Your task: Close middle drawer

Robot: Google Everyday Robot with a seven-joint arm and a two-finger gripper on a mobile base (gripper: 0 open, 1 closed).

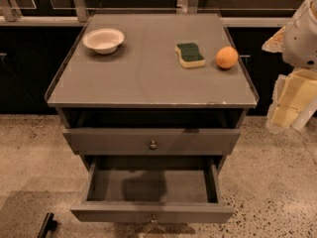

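The middle drawer (152, 186) of the grey cabinet is pulled far out toward me. Its plain grey inside shows and is empty. Its low front panel (148, 213) has a small round knob (153, 217) at the centre, near the bottom edge of the view. The drawer above it (151, 141), with a like knob (153, 145), stands out a little from the cabinet. My gripper (290, 105) hangs with the white arm (303, 33) at the far right, beside the cabinet top's right corner and well apart from both drawers.
On the cabinet top (148, 73) stand a white bowl (103, 39) at back left, a green-and-yellow sponge (189, 54) and an orange (227, 57) at right. Dark cabinets line the back. The floor is speckled stone (277, 182). A black object (47, 225) lies at bottom left.
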